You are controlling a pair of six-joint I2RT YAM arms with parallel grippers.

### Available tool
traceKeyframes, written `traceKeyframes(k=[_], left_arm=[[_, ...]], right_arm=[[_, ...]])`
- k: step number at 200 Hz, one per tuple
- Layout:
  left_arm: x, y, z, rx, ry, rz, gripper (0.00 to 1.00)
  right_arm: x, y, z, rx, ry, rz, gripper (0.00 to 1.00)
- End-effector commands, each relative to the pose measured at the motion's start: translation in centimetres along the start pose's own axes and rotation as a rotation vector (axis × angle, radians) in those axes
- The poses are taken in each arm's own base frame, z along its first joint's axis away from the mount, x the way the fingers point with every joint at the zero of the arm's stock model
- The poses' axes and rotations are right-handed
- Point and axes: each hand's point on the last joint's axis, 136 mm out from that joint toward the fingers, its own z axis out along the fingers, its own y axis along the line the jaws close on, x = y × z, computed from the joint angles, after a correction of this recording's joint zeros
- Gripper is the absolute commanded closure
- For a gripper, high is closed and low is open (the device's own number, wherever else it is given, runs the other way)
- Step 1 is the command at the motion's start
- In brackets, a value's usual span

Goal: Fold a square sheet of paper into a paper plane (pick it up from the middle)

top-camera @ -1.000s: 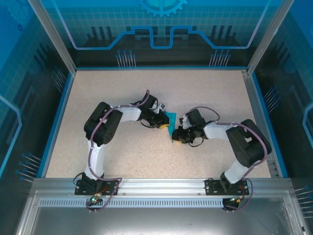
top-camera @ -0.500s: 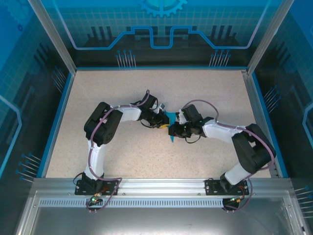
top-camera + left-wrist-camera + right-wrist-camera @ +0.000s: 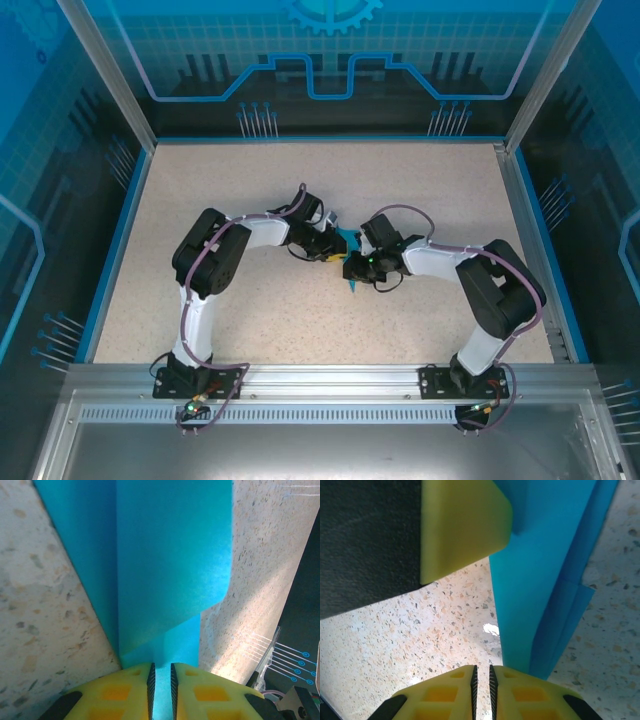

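The folded turquoise paper lies creased into a narrow layered shape at the table's middle, its pointed end toward the near side. My left gripper is slightly open over the paper edge, which runs between its yellow fingertips. My right gripper is slightly open with only speckled table in its narrow gap. The paper passes just beside and under its right finger. The left gripper's yellow finger hangs close above in the right wrist view.
The speckled beige table is ringed by a blue rim and transparent walls. Both arms' wrists meet at the centre, almost touching each other.
My right gripper has moved left and a little farther, up against the paper and the left gripper. The left arm has held still with the paper.
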Motion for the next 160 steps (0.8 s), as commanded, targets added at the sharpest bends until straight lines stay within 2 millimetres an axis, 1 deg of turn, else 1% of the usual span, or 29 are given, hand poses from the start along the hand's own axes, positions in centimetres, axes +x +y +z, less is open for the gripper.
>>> traceKeyframes(k=[1, 40, 81, 128, 160], left_arm=[[0.2, 1.6, 0.7, -0.059, 0.013, -0.008, 0.80], [0.0, 1.2, 0.6, -0.053, 0.011, 0.000, 0.79], [0.1, 1.5, 0.7, -0.059, 0.013, -0.004, 0.79], [0.0, 1.7, 0.9, -0.072, 0.016, -0.009, 0.79], [0.1, 2.5, 1.1, -0.102, 0.023, -0.027, 0.79]], right_arm=[[1.1, -1.0, 0.7, 0.031, 0.035, 0.023, 0.83], [1.4, -0.9, 1.2, -0.001, 0.054, 0.033, 0.83], [1.6, -0.9, 1.4, -0.027, 0.061, 0.037, 0.83], [2.2, -2.0, 1.8, 0.008, 0.086, 0.056, 0.83], [3.1, -2.9, 2.0, 0.040, 0.112, 0.062, 0.83]])
